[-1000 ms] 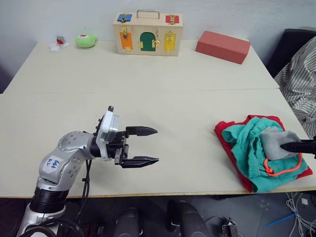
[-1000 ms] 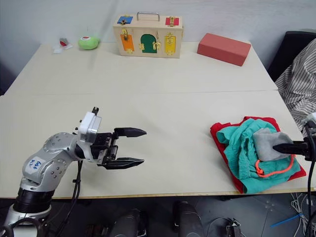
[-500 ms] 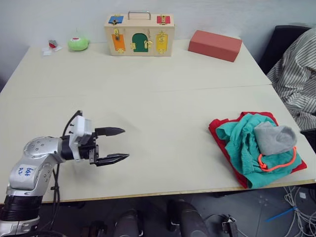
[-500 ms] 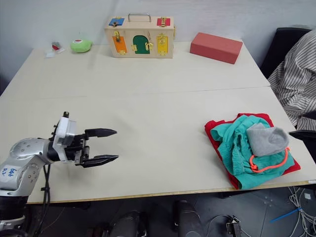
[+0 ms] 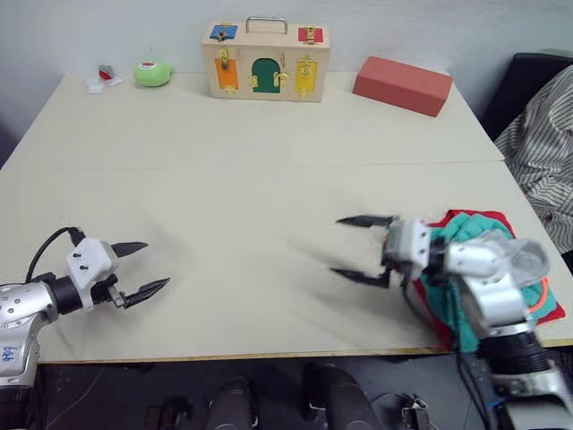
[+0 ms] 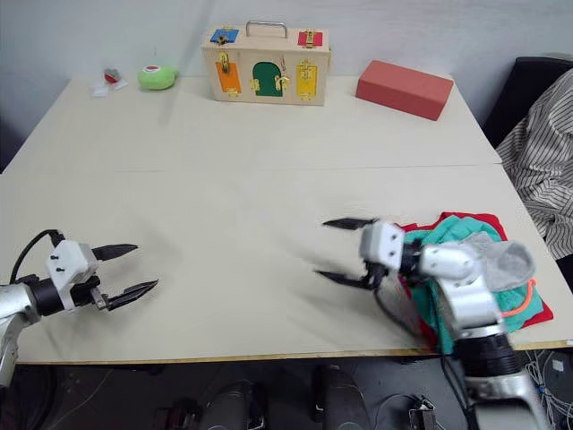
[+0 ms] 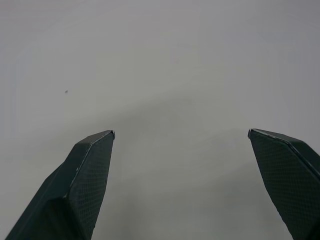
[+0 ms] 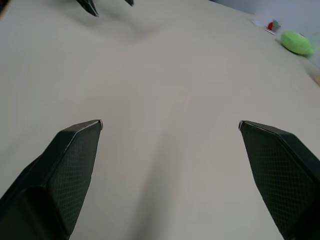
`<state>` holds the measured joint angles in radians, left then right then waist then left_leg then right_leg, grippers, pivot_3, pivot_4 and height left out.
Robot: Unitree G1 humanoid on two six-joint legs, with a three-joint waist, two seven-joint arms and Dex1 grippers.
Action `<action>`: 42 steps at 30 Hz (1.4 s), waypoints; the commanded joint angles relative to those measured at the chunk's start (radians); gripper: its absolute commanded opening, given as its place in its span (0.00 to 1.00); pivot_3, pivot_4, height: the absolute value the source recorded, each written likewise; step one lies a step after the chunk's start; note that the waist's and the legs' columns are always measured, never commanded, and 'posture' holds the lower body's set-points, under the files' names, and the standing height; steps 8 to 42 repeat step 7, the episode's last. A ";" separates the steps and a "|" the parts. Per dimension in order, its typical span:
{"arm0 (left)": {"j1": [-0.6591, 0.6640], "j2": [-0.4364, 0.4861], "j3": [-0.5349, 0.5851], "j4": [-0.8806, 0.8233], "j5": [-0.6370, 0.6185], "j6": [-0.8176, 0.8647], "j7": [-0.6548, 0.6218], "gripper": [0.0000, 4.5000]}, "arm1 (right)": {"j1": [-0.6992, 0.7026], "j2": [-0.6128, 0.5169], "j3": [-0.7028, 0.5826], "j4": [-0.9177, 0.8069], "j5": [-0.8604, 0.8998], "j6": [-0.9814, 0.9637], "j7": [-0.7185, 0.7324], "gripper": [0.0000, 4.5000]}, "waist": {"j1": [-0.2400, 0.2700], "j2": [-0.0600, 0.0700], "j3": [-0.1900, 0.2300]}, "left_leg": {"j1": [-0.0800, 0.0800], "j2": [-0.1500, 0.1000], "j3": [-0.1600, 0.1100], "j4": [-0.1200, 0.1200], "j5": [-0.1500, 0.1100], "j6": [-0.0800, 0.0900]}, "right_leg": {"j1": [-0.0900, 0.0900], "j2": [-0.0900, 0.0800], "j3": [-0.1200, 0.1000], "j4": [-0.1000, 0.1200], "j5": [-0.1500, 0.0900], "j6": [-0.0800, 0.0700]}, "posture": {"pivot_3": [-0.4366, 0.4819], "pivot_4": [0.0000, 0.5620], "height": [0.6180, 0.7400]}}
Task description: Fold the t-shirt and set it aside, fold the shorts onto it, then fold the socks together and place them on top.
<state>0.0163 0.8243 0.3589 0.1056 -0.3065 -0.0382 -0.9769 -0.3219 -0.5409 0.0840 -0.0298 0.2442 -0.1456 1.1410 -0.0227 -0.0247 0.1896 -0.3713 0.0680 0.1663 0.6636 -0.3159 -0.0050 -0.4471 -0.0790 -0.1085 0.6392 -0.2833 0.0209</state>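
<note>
The red t-shirt (image 5: pixel 466 218) lies at the table's right front, at the bottom of a pile. The teal shorts (image 6: pixel 428 235) with an orange drawstring (image 6: pixel 529 299) lie bunched on it. The grey socks (image 6: pixel 510 261) rest on top. My right arm crosses in front of the pile and hides part of it. My right gripper (image 5: pixel 335 245) is open and empty, pointing left over bare table just left of the pile. My left gripper (image 5: pixel 157 263) is open and empty near the table's front left edge; its fingertips (image 8: pixel 90 6) also show in the right wrist view.
A wooden latch box (image 5: pixel 266 60) stands at the back centre, with a red block (image 5: pixel 403 84) to its right and a green round object (image 5: pixel 153 73) to its left. Striped cloth (image 5: pixel 544 148) hangs beyond the table's right edge.
My left gripper has drawn back leftward toward the front left edge. My right arm, earlier at the socks and then gone from view, now reaches out left of the pile, open.
</note>
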 commanded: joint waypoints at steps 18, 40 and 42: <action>0.070 -0.029 0.039 -0.051 -0.009 -0.060 0.042 1.00 | 0.004 0.011 0.023 0.162 -0.078 -0.293 -0.036 1.00 | -0.008 0.000 0.000 | 0.004 0.000 0.001 0.001 0.000 0.001 | 0.002 0.000 0.001 0.004 0.001 0.001 | 0.48 0.27 1.00; 0.070 -0.029 0.039 -0.051 -0.009 -0.060 0.042 1.00 | 0.004 0.011 0.023 0.162 -0.078 -0.293 -0.036 1.00 | -0.008 0.000 0.000 | 0.004 0.000 0.001 0.001 0.000 0.001 | 0.002 0.000 0.001 0.004 0.001 0.001 | 0.48 0.27 1.00; 0.070 -0.029 0.039 -0.051 -0.009 -0.060 0.042 1.00 | 0.004 0.011 0.023 0.162 -0.078 -0.293 -0.036 1.00 | -0.008 0.000 0.000 | 0.004 0.000 0.001 0.001 0.000 0.001 | 0.002 0.000 0.001 0.004 0.001 0.001 | 0.48 0.27 1.00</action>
